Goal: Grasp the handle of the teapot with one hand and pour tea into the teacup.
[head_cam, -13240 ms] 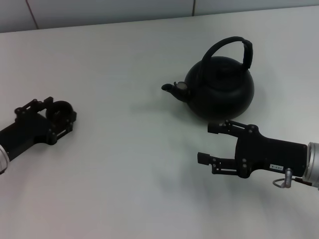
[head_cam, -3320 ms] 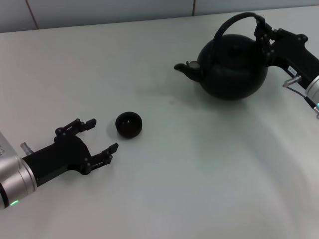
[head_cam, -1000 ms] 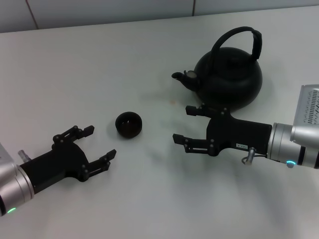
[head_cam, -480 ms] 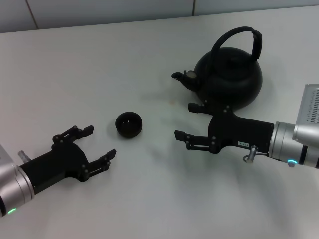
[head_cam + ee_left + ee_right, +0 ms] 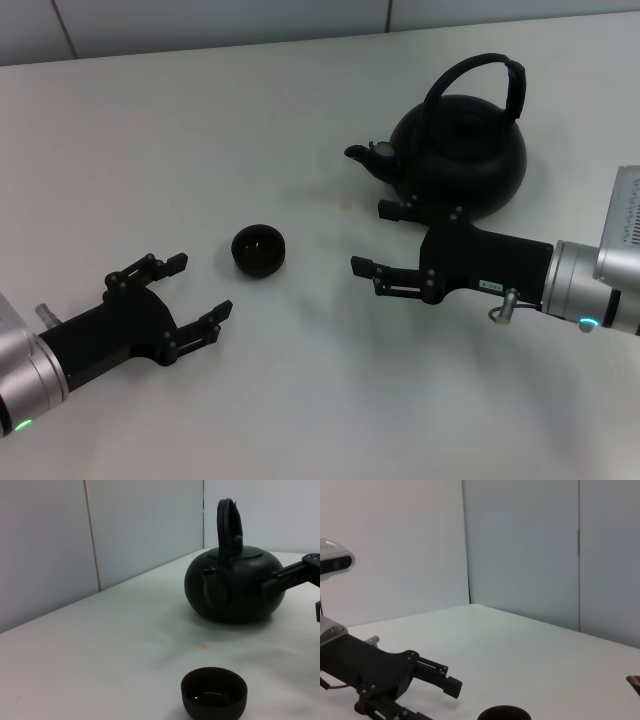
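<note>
Currently both grippers are spread and empty: right gripper (image 5: 385,238) by the upright teapot (image 5: 458,160), left gripper (image 5: 192,289) near the teacup (image 5: 259,249). Fits pre-grasp or post-pour.

In the head view the right gripper (image 5: 382,238) covers the lower front of the teapot (image 5: 460,150). The left wrist view cuts that gripper off at the frame edge. In the right wrist view only the rim of the teacup (image 5: 504,713) shows, and the teapot lies out of frame but for the tip of its spout at the right edge.
</note>
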You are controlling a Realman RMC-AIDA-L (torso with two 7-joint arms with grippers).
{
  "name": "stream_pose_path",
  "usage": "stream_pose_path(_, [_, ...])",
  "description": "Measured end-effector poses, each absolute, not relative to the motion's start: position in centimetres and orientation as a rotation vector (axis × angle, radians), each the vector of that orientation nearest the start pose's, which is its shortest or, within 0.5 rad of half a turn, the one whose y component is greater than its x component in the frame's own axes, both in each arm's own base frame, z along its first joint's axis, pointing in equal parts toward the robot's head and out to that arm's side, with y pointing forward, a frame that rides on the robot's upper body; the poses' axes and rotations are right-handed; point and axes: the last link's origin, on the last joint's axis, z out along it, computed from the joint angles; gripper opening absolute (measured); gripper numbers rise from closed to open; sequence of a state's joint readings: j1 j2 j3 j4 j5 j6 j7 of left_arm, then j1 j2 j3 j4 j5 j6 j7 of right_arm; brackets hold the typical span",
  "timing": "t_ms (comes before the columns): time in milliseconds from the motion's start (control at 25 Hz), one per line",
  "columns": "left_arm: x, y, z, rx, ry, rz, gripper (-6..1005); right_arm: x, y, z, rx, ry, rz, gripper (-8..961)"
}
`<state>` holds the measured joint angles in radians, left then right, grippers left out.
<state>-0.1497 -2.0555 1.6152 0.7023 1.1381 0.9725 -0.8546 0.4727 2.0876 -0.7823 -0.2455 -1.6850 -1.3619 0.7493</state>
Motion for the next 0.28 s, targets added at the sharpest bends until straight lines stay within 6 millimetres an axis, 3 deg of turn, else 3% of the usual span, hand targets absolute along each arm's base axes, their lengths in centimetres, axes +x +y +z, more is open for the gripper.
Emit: stream_pose_path(280, [-30.24,26.96,-7.15,-2.514,-0.368,-0.493,801,29.24,29.53,-6.11,-2.535,0.384,0.75,818])
